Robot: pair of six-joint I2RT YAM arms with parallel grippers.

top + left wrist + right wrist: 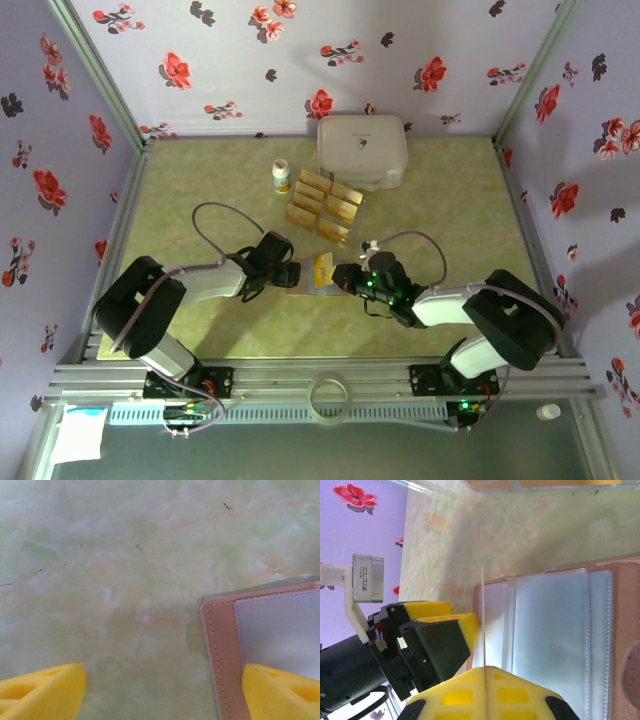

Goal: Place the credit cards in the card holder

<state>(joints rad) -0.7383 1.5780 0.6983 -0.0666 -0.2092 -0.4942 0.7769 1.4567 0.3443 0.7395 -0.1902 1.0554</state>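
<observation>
One credit card [483, 620] is pinched edge-on between the right gripper [484, 674] fingers, standing over the open card holder [550, 630] at the clear-pocket end. Can't tell if its edge is in a pocket. Left gripper [162, 692] is spread wide and holds nothing. One fingertip [280, 690] sits over the card holder's grey inner panel near the stitched corner, the other over bare table [125, 580]; contact unclear. In the top view both grippers meet mid-table with the holder between them. Other credit cards [325, 205] lie in two neat columns farther back, close together, just in front of a white rounded box [362, 150]. A small white bottle [282, 176] is just left of them. A tape roll [328, 393] sits on the frame rail between the bases.
</observation>
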